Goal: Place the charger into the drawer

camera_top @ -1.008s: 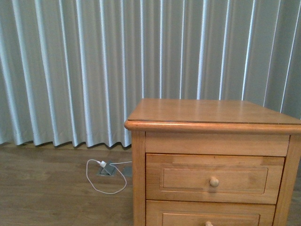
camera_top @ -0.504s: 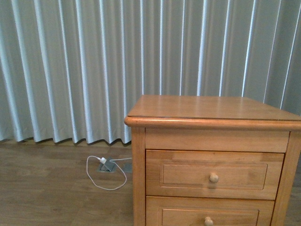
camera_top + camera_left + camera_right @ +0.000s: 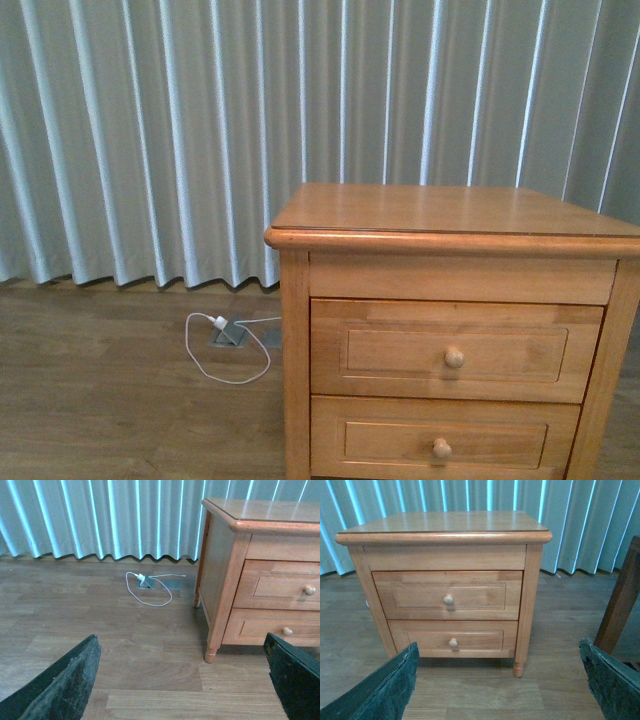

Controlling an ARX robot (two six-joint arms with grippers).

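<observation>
The drawer is closed, its round knob facing the right gripper, whose fingers are spread wide and hold nothing, well back from the nightstand. The left gripper is likewise spread and empty, over bare wooden floor. The charger, a white plug with its looped white cable, lies by a floor socket, left of the nightstand near the curtain. The lower drawer is shut too.

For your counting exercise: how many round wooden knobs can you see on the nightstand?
2. One knob sits at the middle of the upper drawer; the other knob sits on the lower drawer. The right side and back are hidden.
</observation>
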